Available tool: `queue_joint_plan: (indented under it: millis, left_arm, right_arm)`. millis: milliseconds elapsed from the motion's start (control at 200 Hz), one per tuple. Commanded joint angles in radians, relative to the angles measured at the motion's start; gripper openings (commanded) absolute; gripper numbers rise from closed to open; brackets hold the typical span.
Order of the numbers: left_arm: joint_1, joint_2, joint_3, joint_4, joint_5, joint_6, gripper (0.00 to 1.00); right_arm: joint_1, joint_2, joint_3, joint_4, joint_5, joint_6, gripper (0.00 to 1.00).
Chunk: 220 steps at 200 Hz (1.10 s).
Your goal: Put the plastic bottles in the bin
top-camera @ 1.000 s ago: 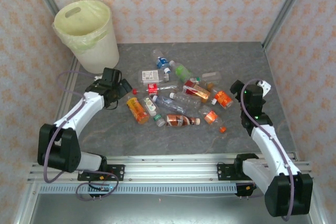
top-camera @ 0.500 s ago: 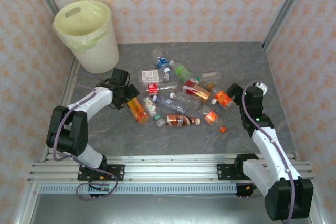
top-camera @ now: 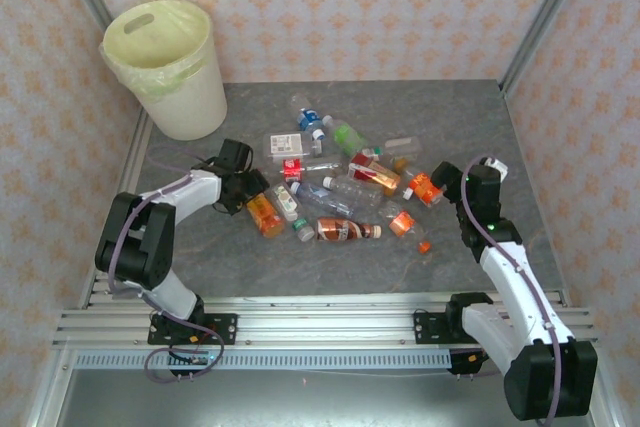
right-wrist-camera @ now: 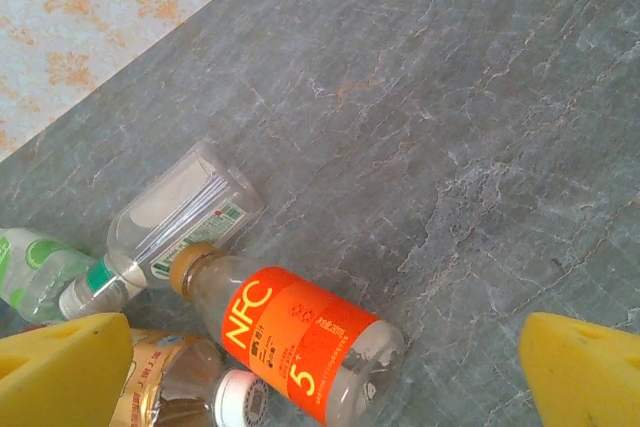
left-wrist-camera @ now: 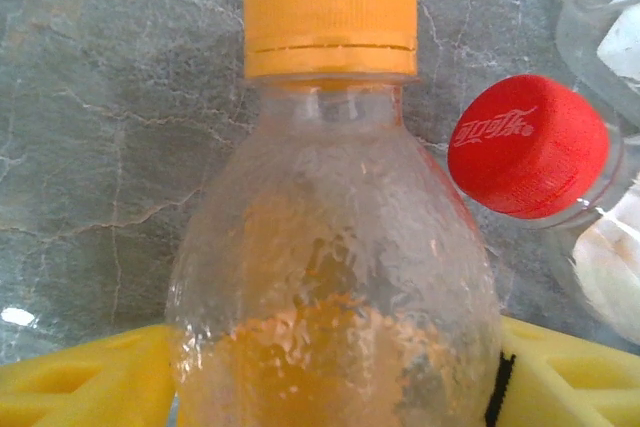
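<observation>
My left gripper (left-wrist-camera: 335,387) sat low over the tabletop (left-wrist-camera: 90,147). Its yellow pads (left-wrist-camera: 90,382) flanked the orange-capped bottle (left-wrist-camera: 335,247), close against its sides, though I could not tell whether they were pinching it. A red cap (left-wrist-camera: 528,145) lay just beside that bottle's shoulder. My right gripper (right-wrist-camera: 322,367) was spread wide and held nothing, and the NFC-labelled bottle (right-wrist-camera: 300,342) lay ahead of it. The other plastic bottles (top-camera: 345,197) lay scattered between my arms. The bin (top-camera: 190,97) stood upright in the far left corner, well apart from them.
</observation>
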Motion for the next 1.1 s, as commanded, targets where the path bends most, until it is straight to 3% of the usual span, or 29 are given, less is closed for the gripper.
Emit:
queue_joint_plan:
  millis: [0,160,440,751,1096]
  left_arm:
    - [0.009,0.032,-0.021,0.018,-0.027,0.031,0.75]
    - [0.028,0.05,-0.041,0.055,-0.019,0.04,0.72]
    - [0.044,0.008,-0.054,0.072,-0.021,0.095,0.59]
    - [0.048,-0.207,-0.048,0.024,-0.106,0.152,0.55]
    - [0.049,-0.424,0.127,-0.039,-0.28,0.224,0.52]
  right_arm:
    - [-0.001,-0.002,0.03,-0.032,-0.013,-0.015,0.99]
    - [-0.001,-0.002,0.036,-0.035,-0.01,-0.015,0.99]
    - [0.0,-0.007,0.062,-0.033,-0.064,-0.027,0.99]
    - [0.016,-0.027,0.059,0.059,-0.236,-0.021,0.99]
    - [0.028,-0.025,0.054,0.151,-0.265,0.048,0.99]
